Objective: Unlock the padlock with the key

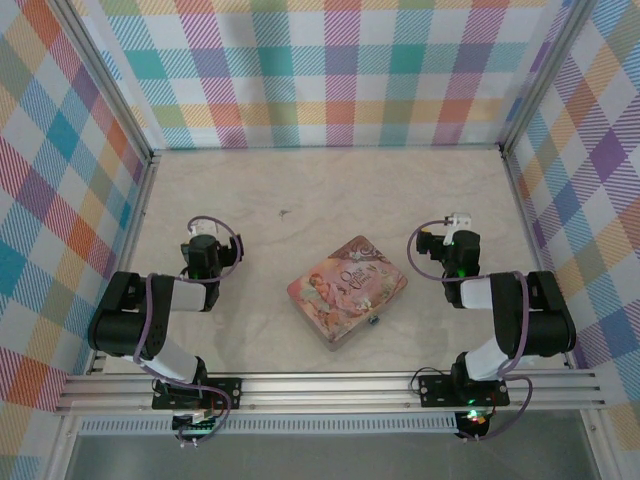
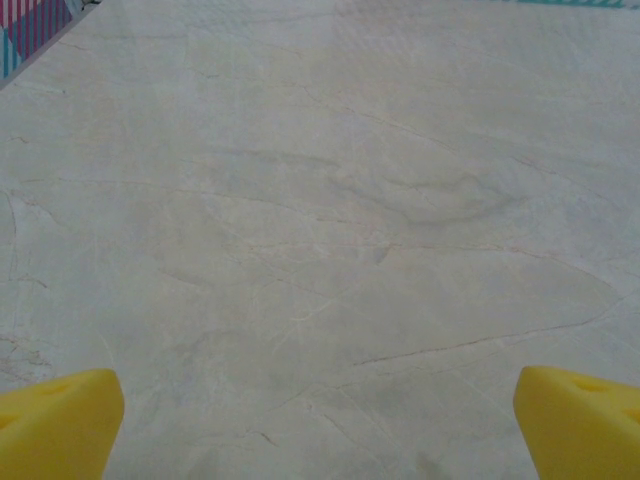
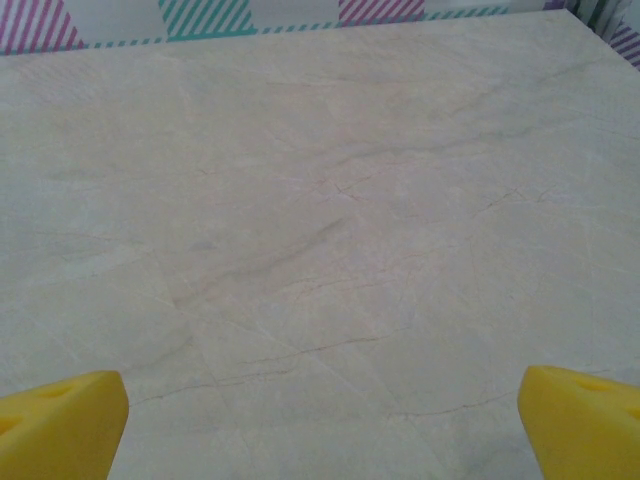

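Currently, left jaws and right jaws spread wide above the table (image 1: pixel 260 200), decorated tin (image 1: pixel 347 290) between them

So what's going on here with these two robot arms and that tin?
Nothing is being handled yet. The left tool and the right tool both stand open and empty over the pale marble-look table, one on each side of the pink-and-brown illustrated rectangular tin. A tiny object lies at the tin's near right edge, too small to identify. No unlocking has begun.
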